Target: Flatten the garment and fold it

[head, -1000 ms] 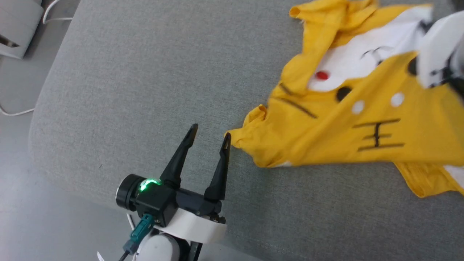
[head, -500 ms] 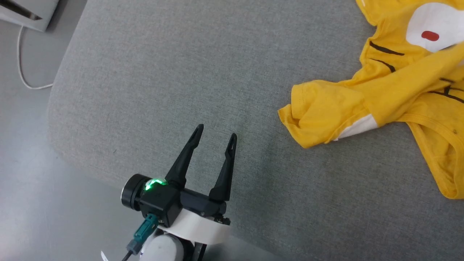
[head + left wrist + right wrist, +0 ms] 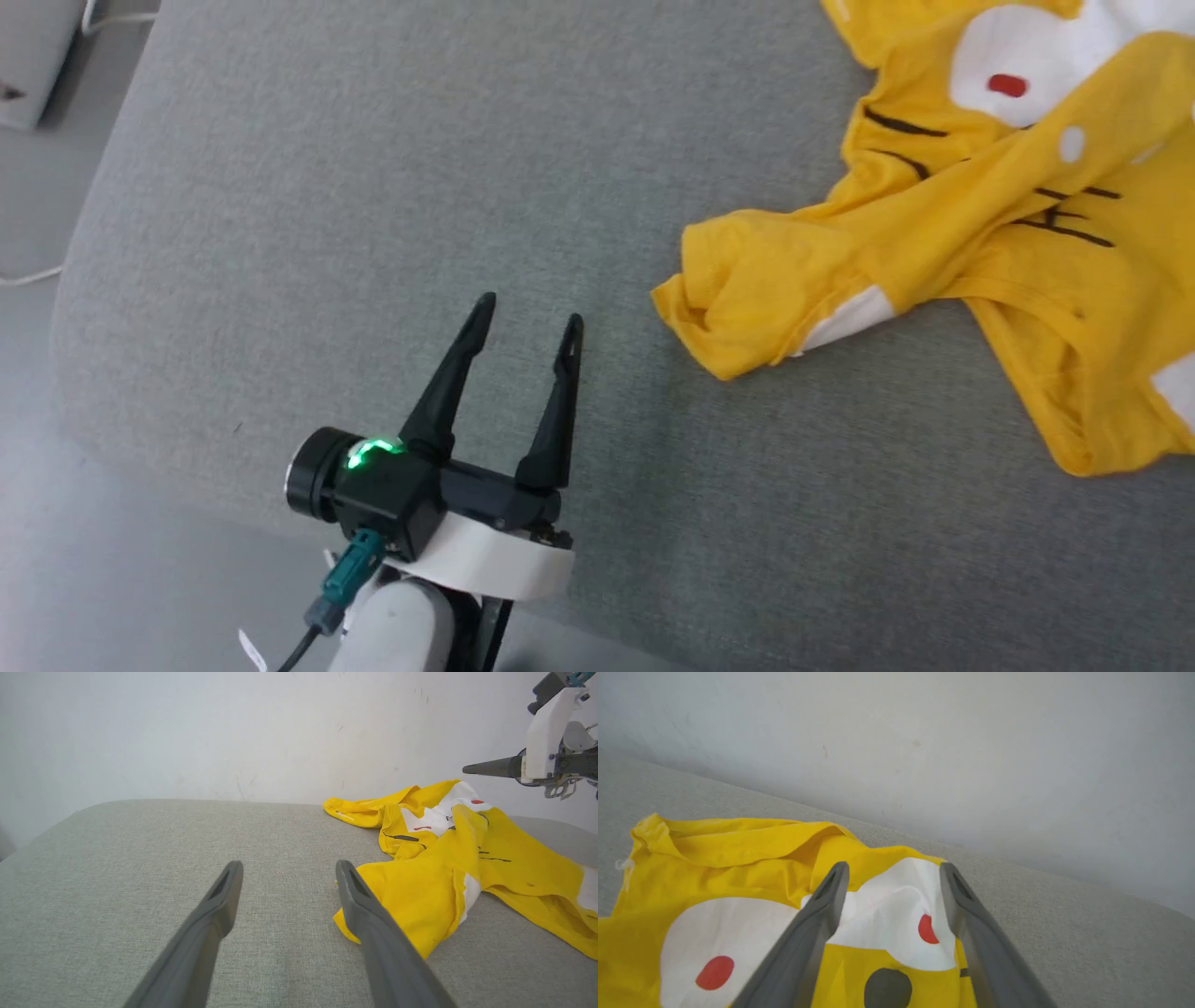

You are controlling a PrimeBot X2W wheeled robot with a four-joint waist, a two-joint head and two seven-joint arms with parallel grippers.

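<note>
The right claw had just released the bright yellow cotton T-shirt and hung spread above it. The shirt lay crumpled on the grey fabric worktop, still unflattened. The left claw stood spread nearby.

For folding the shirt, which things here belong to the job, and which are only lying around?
Belong to the job:
- T-shirt, crumpled on the grey cushion
- left gripper, open, beside the shirt, not touching it
- right gripper, open, above the shirt

Only lying around:
- white cable on the floor
- pale box on the floor
</note>
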